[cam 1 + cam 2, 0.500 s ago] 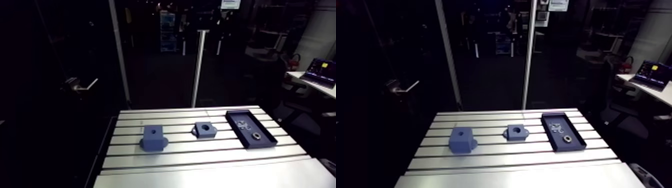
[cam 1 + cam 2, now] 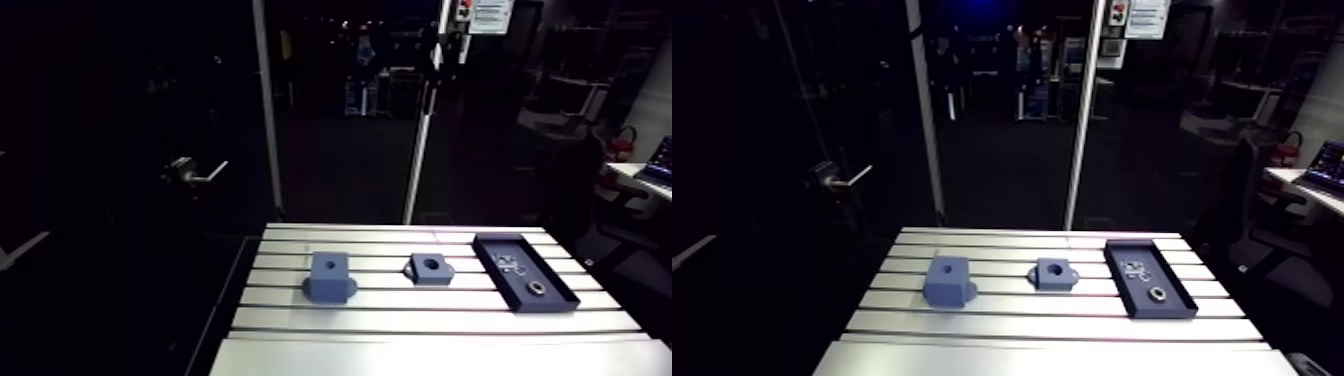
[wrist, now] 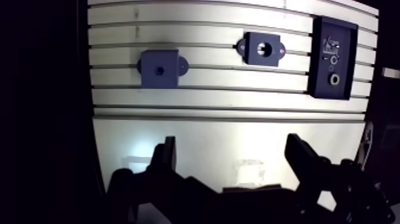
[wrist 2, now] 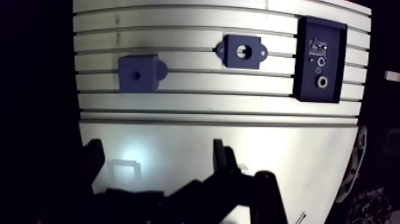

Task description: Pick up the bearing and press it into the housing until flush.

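Note:
The bearing (image 3: pixel 335 78), a small metal ring, lies in a dark tray (image 3: pixel 321 89) at the right of the slotted table, with a few small metal parts (image 3: pixel 330 46) behind it. The housing (image 3: pixel 261 49), a low blue block with a wide round bore and two ears, stands mid-table. My gripper (image 3: pixel 232 158) hovers high over the table's smooth front strip, well short of all of them. It is open, with nothing between its fingers. It does not appear in the arm view.
A taller blue block (image 3: pixel 159 67) with a small hole stands left of the housing. The slotted table (image 3: pixel 238 134) ends at a dark drop on its left side and beyond the tray on its right.
The whole arm view has shifted, so the camera has moved with the arm. The blocks, tray and bearing keep their places on the table.

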